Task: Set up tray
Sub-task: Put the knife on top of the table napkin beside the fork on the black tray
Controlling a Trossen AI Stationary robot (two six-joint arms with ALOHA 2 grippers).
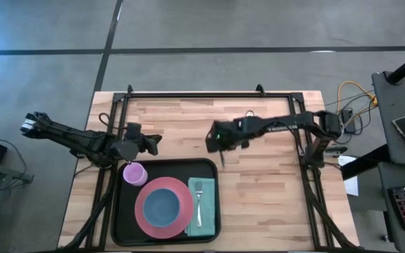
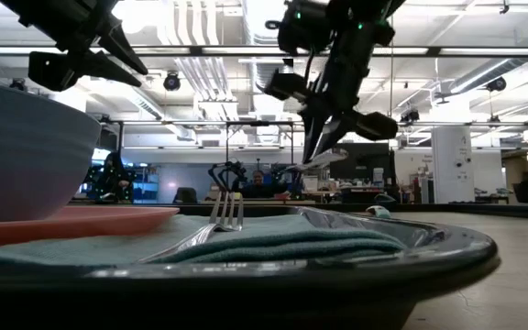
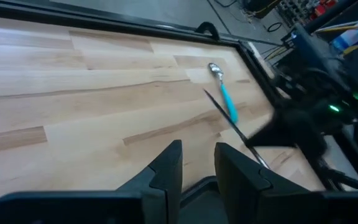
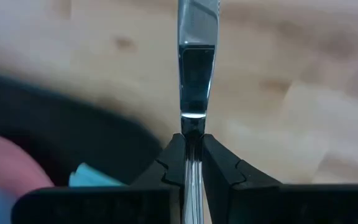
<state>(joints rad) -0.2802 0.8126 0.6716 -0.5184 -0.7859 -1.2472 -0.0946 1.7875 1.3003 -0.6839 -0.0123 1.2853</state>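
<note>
The black tray [image 1: 118, 211] sits at the table's near edge. It carries a pink plate [image 1: 164, 205] with a blue bowl, a pink cup [image 1: 134, 173], and a teal napkin [image 1: 202, 207] with a fork [image 2: 225, 213] lying on it. My right gripper [image 1: 221, 145] hovers just past the tray's far right corner, shut on a knife [image 1: 222, 159]. My left gripper [image 1: 151, 143] is open with a narrow gap, in the air beyond the cup. A teal-handled spoon [image 3: 222, 93] lies on the wood farther back. My right gripper pinches the knife [image 4: 197, 74] between its two fingers [image 4: 219, 165], which lie along the knife's length. One end runs back between the fingers and the long free end sticks out ahead. In the low view the knife [image 2: 317, 161] is lifted clear and slants down below the gripper.
Bare wooden tabletop [image 1: 273, 190] spreads to the right of the tray. A black frame rail [image 1: 209, 93] runs along the far edge and side rails [image 1: 313, 190] along the sides. Cables and equipment [image 1: 350, 112] sit off the table's right.
</note>
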